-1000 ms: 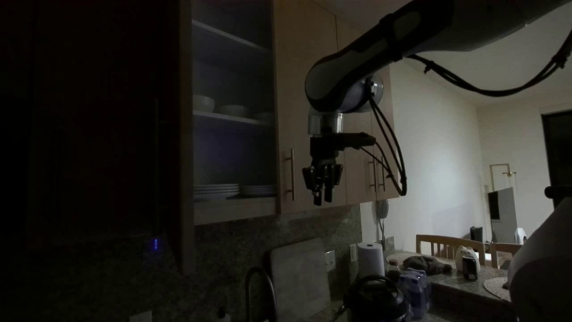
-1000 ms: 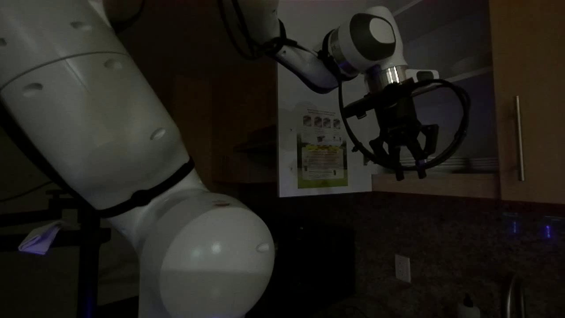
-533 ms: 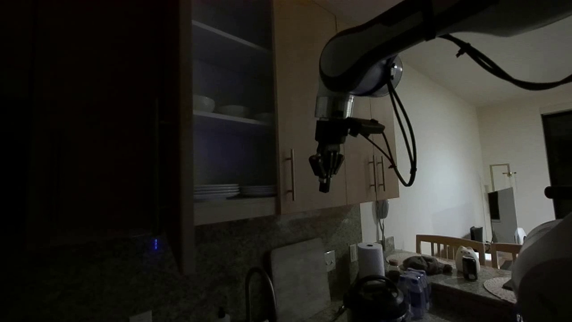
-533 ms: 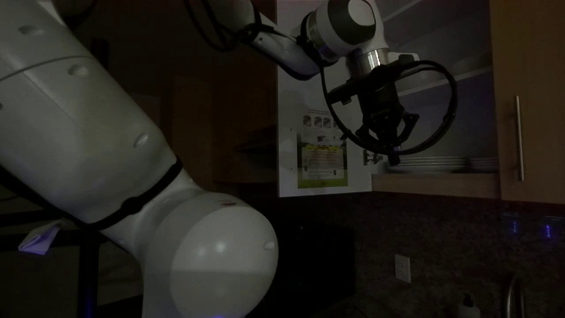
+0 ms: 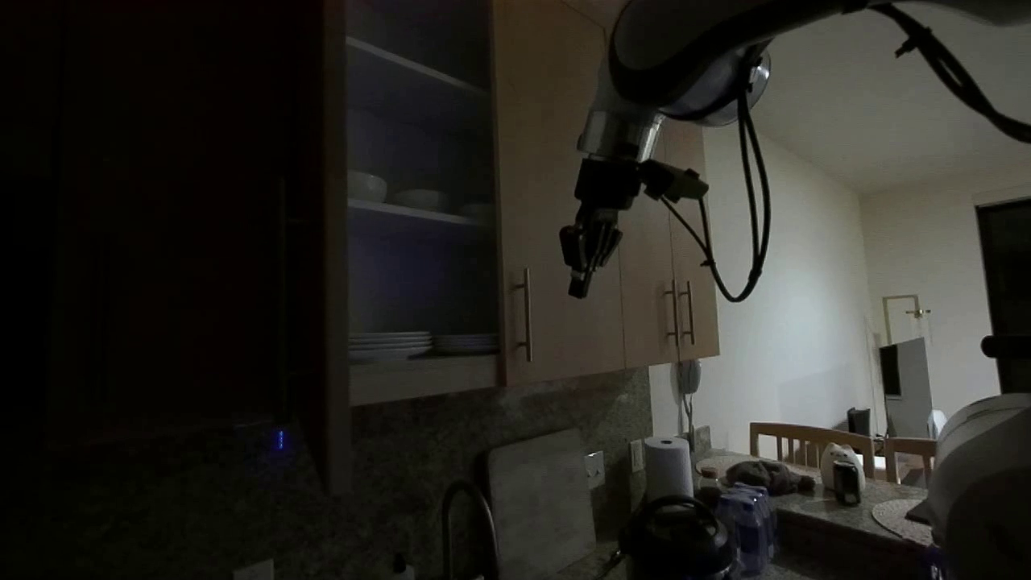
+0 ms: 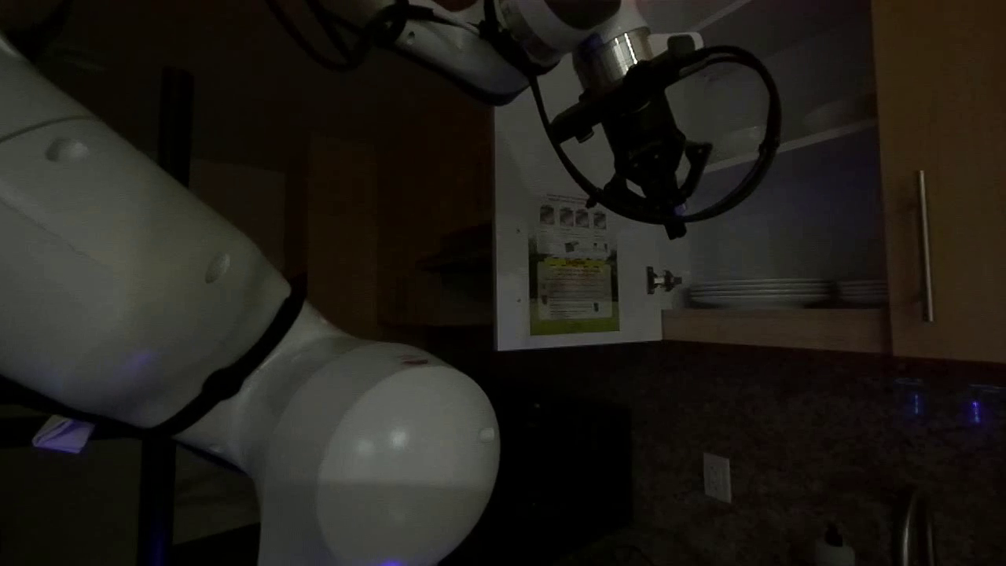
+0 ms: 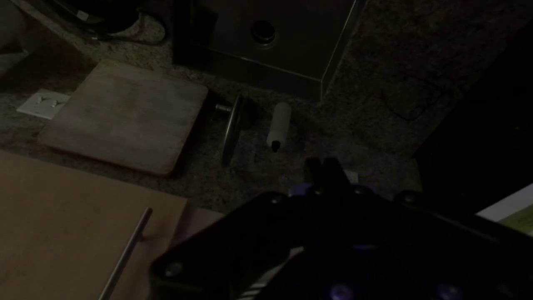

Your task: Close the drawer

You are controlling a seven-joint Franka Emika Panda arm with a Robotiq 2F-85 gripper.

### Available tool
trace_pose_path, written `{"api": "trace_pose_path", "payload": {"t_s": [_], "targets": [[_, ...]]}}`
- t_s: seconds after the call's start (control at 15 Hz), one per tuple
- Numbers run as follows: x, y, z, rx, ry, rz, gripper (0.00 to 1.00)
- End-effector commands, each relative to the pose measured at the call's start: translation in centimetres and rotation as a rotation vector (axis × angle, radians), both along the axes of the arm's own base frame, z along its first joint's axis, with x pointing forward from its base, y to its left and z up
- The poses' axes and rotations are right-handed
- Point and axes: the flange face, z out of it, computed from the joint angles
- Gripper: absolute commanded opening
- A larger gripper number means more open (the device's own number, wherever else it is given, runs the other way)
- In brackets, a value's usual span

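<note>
Door [image 6: 534, 179], one: is standing open, upper centre, in an exterior view. Gripper [image 6: 674, 230], one: is hanging right of centre there, jaws pressing together. Plates [image 6: 758, 294], stacked: are sitting at middle right.

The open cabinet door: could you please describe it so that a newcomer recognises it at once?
In an exterior view, find the wall cabinet holding stacked plates. The open door stands out from its left side in the picture, showing a pale inner face. Unlike the shut beige door on the right, it carries printed sheets.
</note>
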Motion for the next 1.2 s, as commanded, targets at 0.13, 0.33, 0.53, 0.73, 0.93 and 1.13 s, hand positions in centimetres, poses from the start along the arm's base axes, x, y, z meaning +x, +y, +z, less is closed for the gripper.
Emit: {"api": "trace_pose_path", "payload": {"t_s": [0.13,0.33,0.53,0.73,0.93,1.13], "targets": [[-2.5,3.3,2.6,-0.045,-0.126,0.082,0.07],[-3.3,5.3,2.9,-0.058,-0.163,0.126,0.07],[-4.0,7.8,2.4,-0.074,-0.19,0.195,0.07],[-4.7,10.5,1.9,-0.105,-0.218,0.251,0.06],[-5.6,12.2,1.9,-0.133,-0.246,0.266,0.07],[-6.6,13.6,2.6,-0.166,-0.27,0.276,0.07]]}}
